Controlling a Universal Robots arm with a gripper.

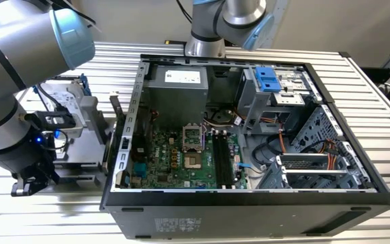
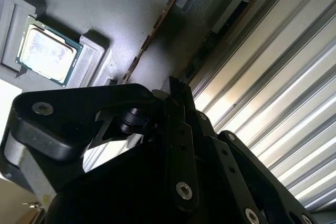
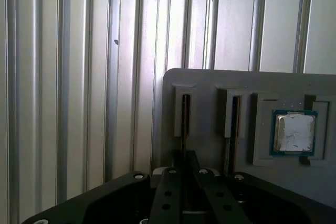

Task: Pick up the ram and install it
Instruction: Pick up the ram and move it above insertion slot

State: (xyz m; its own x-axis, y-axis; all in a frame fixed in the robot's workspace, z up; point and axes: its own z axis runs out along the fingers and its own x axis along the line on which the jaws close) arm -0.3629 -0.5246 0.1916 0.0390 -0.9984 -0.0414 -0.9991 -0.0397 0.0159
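Observation:
The ram [image 3: 185,121] stands on edge in a slot of a grey parts holder [image 3: 210,80]; a second stick [image 3: 231,121] fills the slot beside it. My gripper [image 3: 186,158] sits in line with the first stick, right at its near end. In the second wrist view the gripper [image 2: 176,85] is close to the thin edge of the ram [image 2: 152,32]. In the exterior view my arm [image 1: 19,101] bends down over the holder [image 1: 79,147], at the exterior view's left of the open computer case [image 1: 249,201]. Long black memory slots [image 1: 223,160] lie on the green motherboard.
A square silver-topped processor chip [image 3: 294,132] [image 2: 47,53] rests in a recess of the holder. A hard drive [image 1: 66,99] stands behind the arm. The case holds a power supply [image 1: 178,89], a blue drive bracket [image 1: 266,79] and cables. Everything rests on a ribbed metal table [image 3: 79,77].

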